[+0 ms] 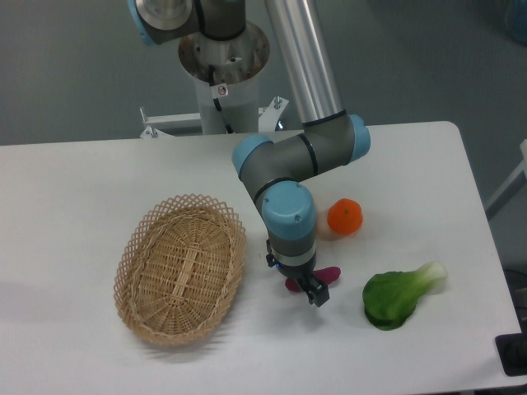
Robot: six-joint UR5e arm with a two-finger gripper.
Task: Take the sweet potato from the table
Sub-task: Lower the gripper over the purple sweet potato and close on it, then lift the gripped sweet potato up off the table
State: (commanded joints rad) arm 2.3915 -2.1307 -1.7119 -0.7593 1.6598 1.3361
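Gripper (313, 290) sits low over the sweet potato (328, 275), its dark fingers hiding the middle of the tuber; whether the fingers are spread or closed on it cannot be told from this angle, nor whether they touch it. After that, by size: the table (74, 189) is a white top with rounded corners, filling most of the view. The arm's silver tube slants down from the top of the picture to a grey and blue elbow, and the wrist points straight down at the tabletop. A woven basket (181, 268) lies on the left half of the table, well apart from the gripper. A green leafy vegetable (397, 296) lies to the right. A round orange fruit (345, 217) sits just beside the wrist. The sweet potato itself, purple-magenta, lies on the table between basket and greens, only its ends showing.
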